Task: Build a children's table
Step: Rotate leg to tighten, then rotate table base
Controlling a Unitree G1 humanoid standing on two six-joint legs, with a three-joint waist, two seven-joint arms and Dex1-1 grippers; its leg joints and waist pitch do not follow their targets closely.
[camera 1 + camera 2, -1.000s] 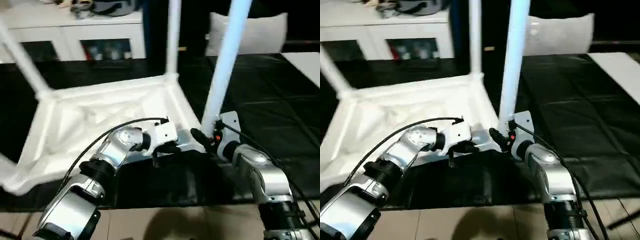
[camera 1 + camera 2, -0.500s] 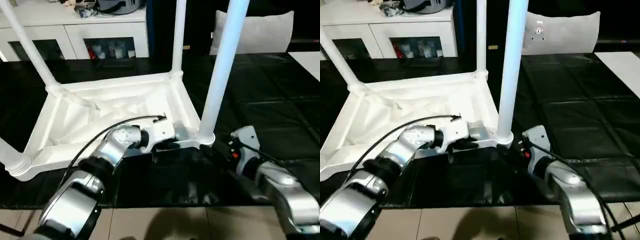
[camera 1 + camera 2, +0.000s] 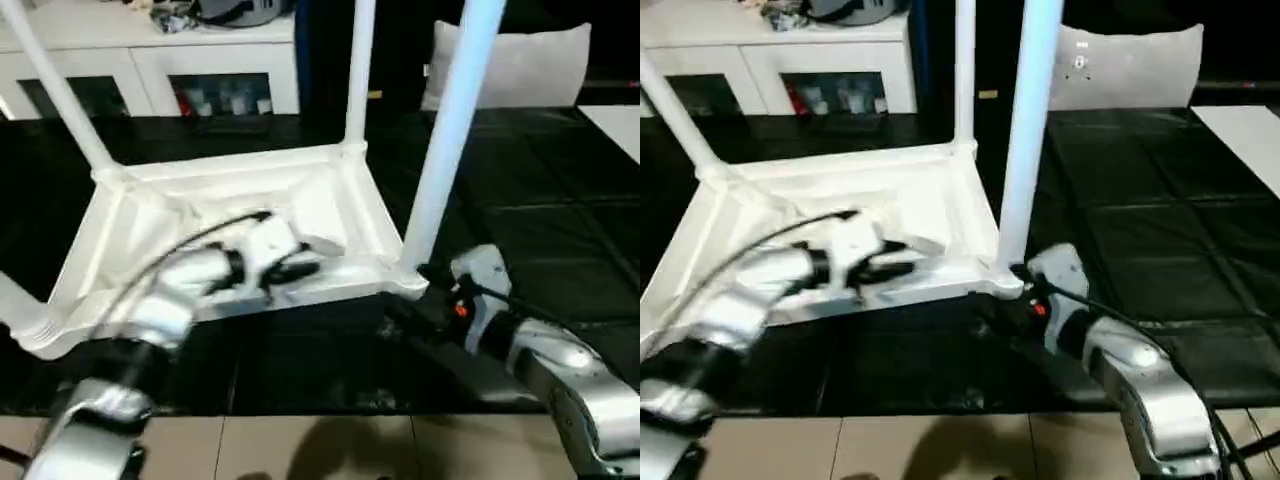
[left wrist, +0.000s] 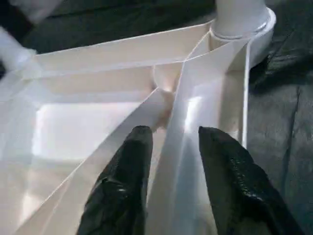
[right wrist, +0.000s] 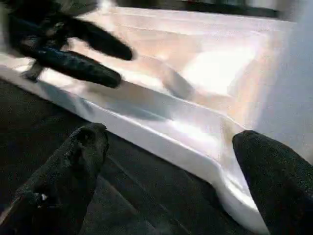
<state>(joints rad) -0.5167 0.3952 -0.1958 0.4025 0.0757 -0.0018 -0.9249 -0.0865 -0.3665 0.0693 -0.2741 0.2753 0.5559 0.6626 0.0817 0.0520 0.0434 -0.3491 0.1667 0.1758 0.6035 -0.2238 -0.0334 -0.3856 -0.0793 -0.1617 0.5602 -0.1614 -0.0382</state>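
Your tabletop [image 3: 210, 215] lies upside down on the black work surface [image 3: 560, 200], ribbed underside up, toward the left and middle of the scene. Legs stand in its corner sockets: one at the near right corner [image 3: 445, 130], one at the far right [image 3: 358, 70], one at the far left leaning left [image 3: 55, 85]; a socket end shows at the near left corner [image 3: 30, 335].

Your left gripper [image 4: 171, 147] hangs over the near right part of the underside, fingers [image 4: 124, 181] partly apart, straddling a rib [image 4: 181, 161]. Can't tell if they touch it; nothing looks clamped.

Your right gripper [image 5: 171, 161] is above the black surface, just near of the tabletop's near right corner, fingers [image 5: 73, 161] spread wide, holding nothing. Near rim of the tabletop [image 5: 161, 132] runs across between them.

White cabinet [image 3: 150, 50] far left, white cushion [image 3: 520, 65] far right.
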